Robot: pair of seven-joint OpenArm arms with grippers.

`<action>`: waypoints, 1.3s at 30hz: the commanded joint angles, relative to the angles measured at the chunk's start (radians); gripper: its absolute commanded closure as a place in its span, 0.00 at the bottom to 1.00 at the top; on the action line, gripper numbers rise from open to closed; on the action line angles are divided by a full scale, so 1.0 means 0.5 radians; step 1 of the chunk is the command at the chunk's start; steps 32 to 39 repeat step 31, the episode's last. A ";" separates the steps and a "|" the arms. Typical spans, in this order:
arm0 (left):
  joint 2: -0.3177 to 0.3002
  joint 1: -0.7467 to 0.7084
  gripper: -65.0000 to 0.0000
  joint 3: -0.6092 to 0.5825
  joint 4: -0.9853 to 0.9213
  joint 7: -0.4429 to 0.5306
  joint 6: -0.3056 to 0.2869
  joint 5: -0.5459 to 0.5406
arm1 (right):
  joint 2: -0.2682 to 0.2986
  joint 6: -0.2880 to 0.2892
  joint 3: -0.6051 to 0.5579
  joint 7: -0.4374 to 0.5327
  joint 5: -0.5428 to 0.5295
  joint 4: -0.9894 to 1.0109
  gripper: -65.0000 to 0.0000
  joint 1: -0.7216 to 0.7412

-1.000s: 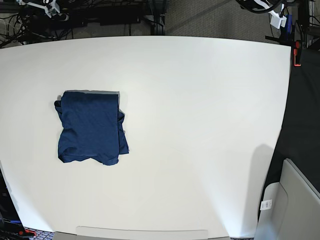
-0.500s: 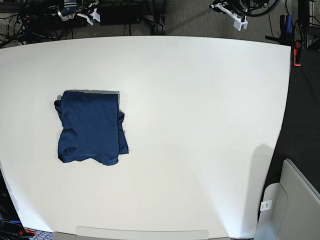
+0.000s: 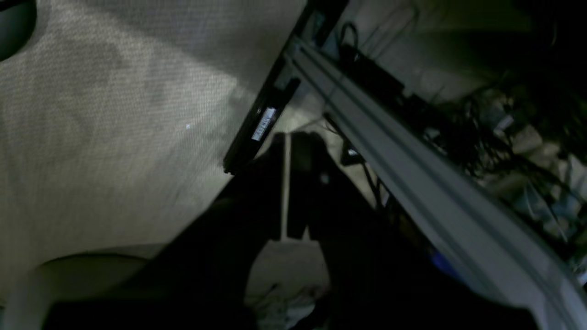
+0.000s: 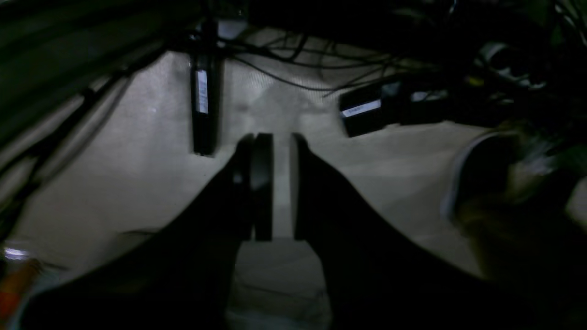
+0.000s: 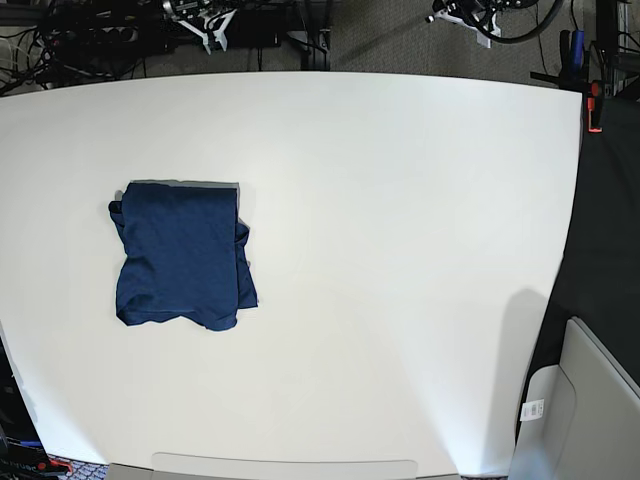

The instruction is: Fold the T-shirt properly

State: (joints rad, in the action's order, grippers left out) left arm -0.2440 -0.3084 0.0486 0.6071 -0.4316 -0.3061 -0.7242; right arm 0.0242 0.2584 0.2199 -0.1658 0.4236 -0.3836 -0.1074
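We see the left end effector off the desk, over grey carpet; its two dark fingers sit almost together, a thin bright slit between them, nothing held; a pale metal rail and tangled cables run beside it; in the base view it shows only as a white bit at the top edge; the right end effector is also off the desk, fingers parallel with a narrow gap, nothing in it; black boxes with white labels and loose wires lie on the floor ahead of it; in the base view it sits at the top edge; the T-shirt lies folded into a rough rectangle on the white desk, left side of the base view, well apart from both arms; its top edge is straight, its lower edge bunched and uneven.
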 commanded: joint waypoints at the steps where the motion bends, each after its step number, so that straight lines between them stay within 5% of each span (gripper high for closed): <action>1: -0.002 0.005 1.00 -0.077 -0.031 0.021 -0.012 0.011 | -0.019 -0.009 0.001 0.048 0.035 0.032 0.92 0.026; 4: 0.002 0.066 1.00 -0.360 -0.185 0.171 0.058 0.121 | -0.078 -0.058 0.010 0.063 0.109 0.075 0.92 0.072; 9: 0.118 0.115 1.00 -0.722 -0.261 0.309 0.568 0.269 | -0.170 -0.301 0.004 0.069 0.109 0.075 0.92 0.100; 14: 0.207 0.118 1.00 -0.940 -0.261 0.325 0.783 0.293 | -0.262 -0.488 0.016 0.075 0.106 0.075 0.92 0.087; 21: 0.290 0.121 1.00 -0.964 -0.264 0.325 0.807 0.293 | -0.314 -0.500 0.013 0.075 -0.063 0.075 0.92 0.069; 39: 0.299 0.201 1.00 -0.967 -0.268 0.303 0.807 0.290 | -0.332 -0.500 0.019 0.078 -0.072 0.072 0.92 0.069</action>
